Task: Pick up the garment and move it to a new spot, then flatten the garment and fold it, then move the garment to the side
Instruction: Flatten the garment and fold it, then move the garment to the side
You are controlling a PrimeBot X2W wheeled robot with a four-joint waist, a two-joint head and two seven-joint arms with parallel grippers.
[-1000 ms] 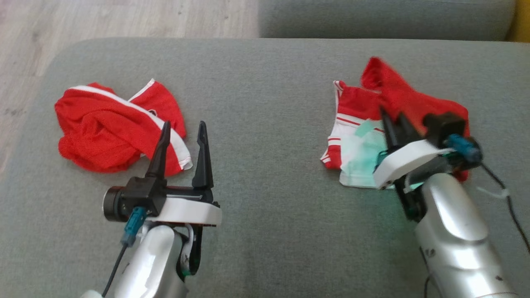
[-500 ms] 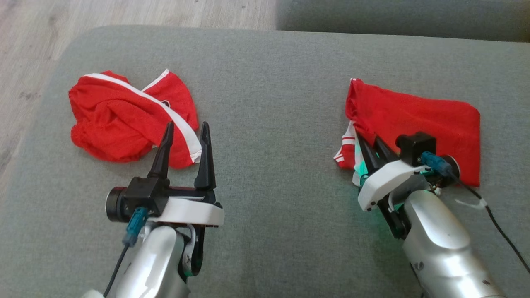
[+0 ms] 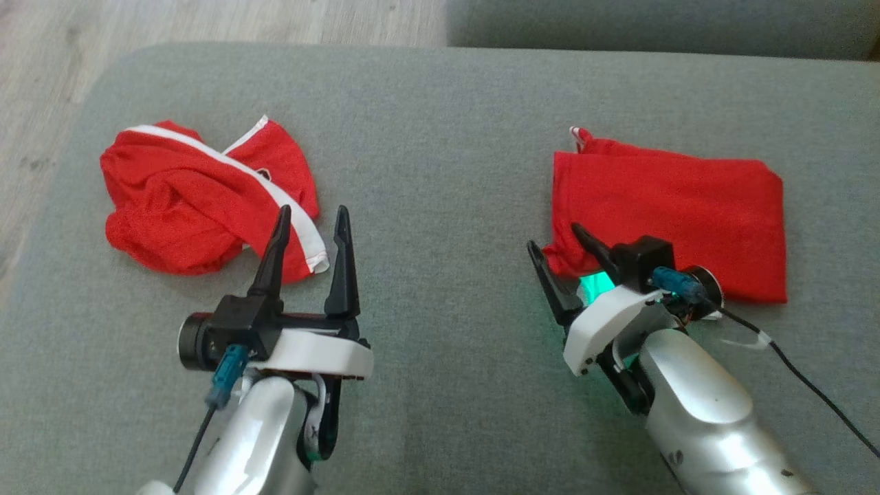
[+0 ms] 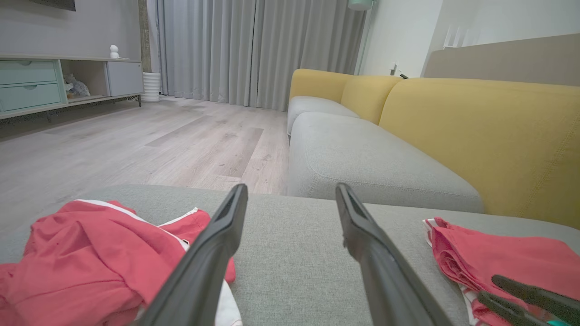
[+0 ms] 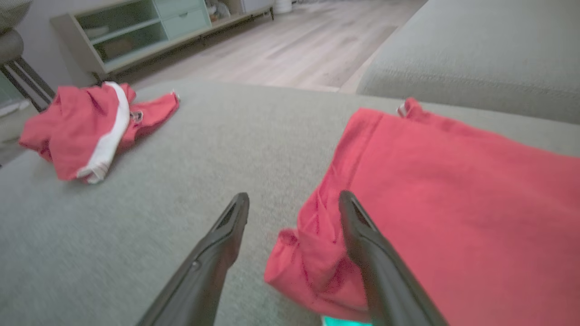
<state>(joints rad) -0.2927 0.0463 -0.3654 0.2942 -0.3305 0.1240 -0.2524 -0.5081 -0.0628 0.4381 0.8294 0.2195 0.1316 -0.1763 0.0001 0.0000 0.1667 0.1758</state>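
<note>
Folded red cloth garment (image 3: pixel 674 206) lying flat in a neat block on the right part of the wide grey cloth sofa cushion (image 3: pixel 440 124). Over on the left part, well apart, a crumpled red garment with a white stripe (image 3: pixel 199 199), not folded.

Right end effector (image 3: pixel 555 237) wide open, holding nothing, with one dark finger over the near left corner of the folded red garment and the other finger just beside it over bare cushion. A bit bunched up at that corner. Left end effector (image 3: pixel 311 213) wide open too, holding nothing, hanging close by the crumpled one.

Probably at the end of the folding step, with the move to the side not yet done. Next, most likely: close on an edge of the folded block, through all the layers. Then lift or slide gently, so as not to spoil the fold. Could come open if grabbed by the top layer alone
</note>
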